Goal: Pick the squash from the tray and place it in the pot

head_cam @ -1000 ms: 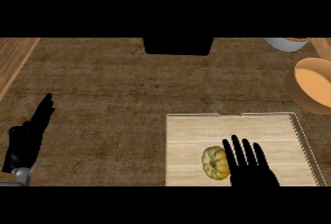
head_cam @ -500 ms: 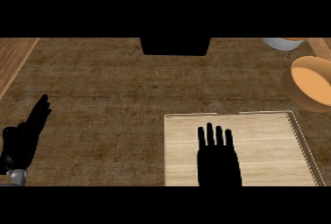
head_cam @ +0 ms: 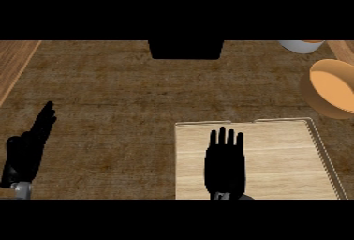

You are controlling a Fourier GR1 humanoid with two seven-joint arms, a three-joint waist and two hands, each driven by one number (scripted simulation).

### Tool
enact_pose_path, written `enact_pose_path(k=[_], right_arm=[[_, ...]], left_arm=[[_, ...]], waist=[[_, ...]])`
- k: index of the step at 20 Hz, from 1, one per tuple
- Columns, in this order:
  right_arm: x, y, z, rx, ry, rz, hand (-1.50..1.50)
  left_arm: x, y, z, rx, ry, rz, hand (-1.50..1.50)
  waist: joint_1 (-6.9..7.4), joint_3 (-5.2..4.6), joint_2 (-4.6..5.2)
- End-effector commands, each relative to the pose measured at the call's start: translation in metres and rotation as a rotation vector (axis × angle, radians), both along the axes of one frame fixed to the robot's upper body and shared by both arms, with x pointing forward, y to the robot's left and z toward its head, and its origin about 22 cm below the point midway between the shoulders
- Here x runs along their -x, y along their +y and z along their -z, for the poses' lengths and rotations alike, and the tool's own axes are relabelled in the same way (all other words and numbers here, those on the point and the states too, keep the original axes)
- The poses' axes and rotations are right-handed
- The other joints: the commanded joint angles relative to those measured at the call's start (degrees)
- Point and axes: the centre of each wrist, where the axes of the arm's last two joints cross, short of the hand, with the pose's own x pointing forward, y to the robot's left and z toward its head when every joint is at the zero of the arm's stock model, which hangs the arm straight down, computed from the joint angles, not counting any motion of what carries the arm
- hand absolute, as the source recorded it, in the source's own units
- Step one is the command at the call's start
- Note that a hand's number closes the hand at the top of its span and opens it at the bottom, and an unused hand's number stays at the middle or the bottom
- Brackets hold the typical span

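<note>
My right hand (head_cam: 224,164) lies flat over the left half of the light wooden tray (head_cam: 283,159), fingers straight and pointing away from me. The squash is hidden under this hand; none of it shows. A black box-like object stands at the far edge of the counter, in the middle, well beyond the tray. My left hand (head_cam: 29,150) rests open at the left edge, fingers up, away from the tray.
An orange pot (head_cam: 333,88) stands at the right edge, just beyond the tray's far right corner. A white cup (head_cam: 302,45) sits at the far right. A lighter wooden strip (head_cam: 14,65) runs along the counter's left side.
My right hand has slid left across the tray and come to lie over the squash, which showed beside it one second ago. The left hand has barely moved.
</note>
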Motion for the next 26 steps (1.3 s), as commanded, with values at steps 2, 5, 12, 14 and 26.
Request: enact_pose_path(k=[2,5,12,14,26], right_arm=[[0.000,0.006,-0.004,0.121,0.020,0.095,-1.50],[-0.002,-0.001,0.013,0.115,0.004,0.136,-1.50],[-0.026,-0.017,0.022,0.097,0.019,0.123,-1.50],[-0.015,-0.015,0.029,0.113,0.019,0.127,-1.50],[-0.041,-0.016,0.014,0.018,0.037,0.081,1.50]], left_arm=[[0.003,0.019,0.007,0.001,0.020,0.001,0.00],[0.003,0.023,-0.013,0.001,0.011,-0.007,0.00],[-0.011,0.007,0.015,0.011,0.010,-0.012,0.00],[-0.019,0.010,-0.005,0.012,0.010,-0.010,0.00],[0.008,-0.001,0.011,0.007,-0.011,-0.018,0.00]], waist=[[-0.38,-0.01,-0.05],[-0.35,0.03,-0.12],[-0.63,0.02,0.02],[-0.59,0.03,-0.03],[-0.31,0.03,-0.01]])
